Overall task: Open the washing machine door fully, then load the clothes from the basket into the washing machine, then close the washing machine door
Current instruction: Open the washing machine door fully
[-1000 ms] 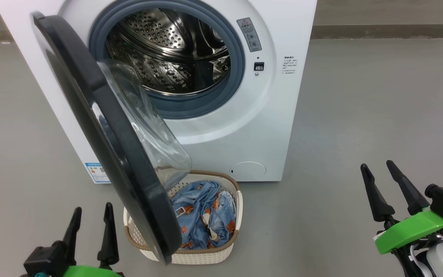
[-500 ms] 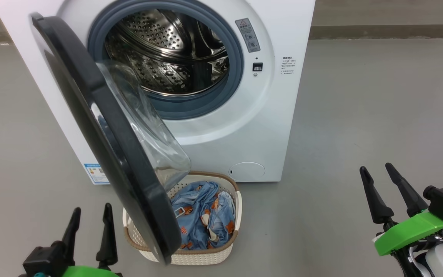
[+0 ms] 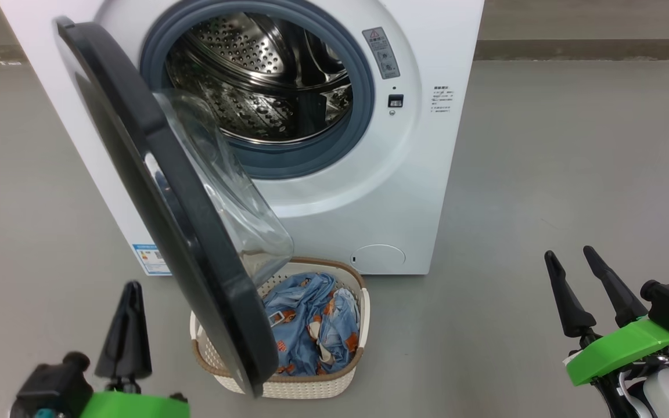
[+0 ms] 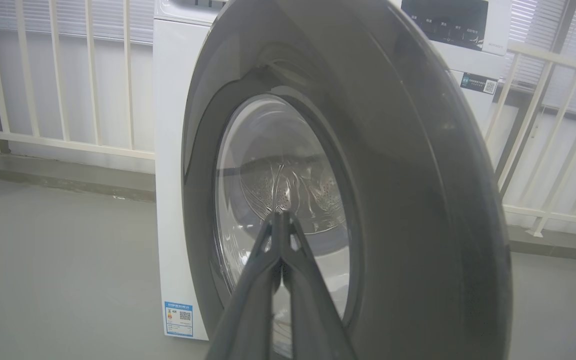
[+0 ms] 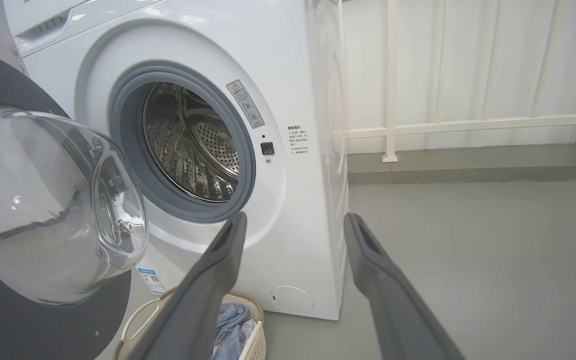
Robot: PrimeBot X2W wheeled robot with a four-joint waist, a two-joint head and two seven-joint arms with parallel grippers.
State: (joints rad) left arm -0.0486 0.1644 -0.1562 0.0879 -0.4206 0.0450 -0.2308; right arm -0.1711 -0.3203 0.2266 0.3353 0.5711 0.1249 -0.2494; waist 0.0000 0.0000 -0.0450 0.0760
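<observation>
Head view: the washer sits at 12 o'clock, white, front facing the robot. Its door is hinged on the 9 o'clock side and stands swung well out from the front, running down toward 7 o'clock. The black rim is seen nearly edge-on, w/ the clear glass bowl bulging to the 3 o'clock side. The mouth is uncovered: steel drum w/ the grey gasket round it. A round filter cap sits low on the front, approx 5 o'clock of the mouth.

The basket stands on the floor at 6 o'clock, just in front of the washer. The door's lower rim overlaps the basket's 9 o'clock side in this view. The clothes lie bundled inside the basket, blue w/ orange-brown print, up to approx rim level.

The L gripper is at 7 o'clock, fingers pressed together into one point and pinching nothing. It sits near the door's outer face, on its 9 o'clock side, and apart from it. In the L wrist view the joined tips line up w/ the glass centre.

The R gripper is at 4 o'clock, fingers spread wide and empty, over bare floor. It is well apart from washer and basket. In the R wrist view the washer's lower front shows between the fingers, w/ basket and clothes at 7 o'clock.
</observation>
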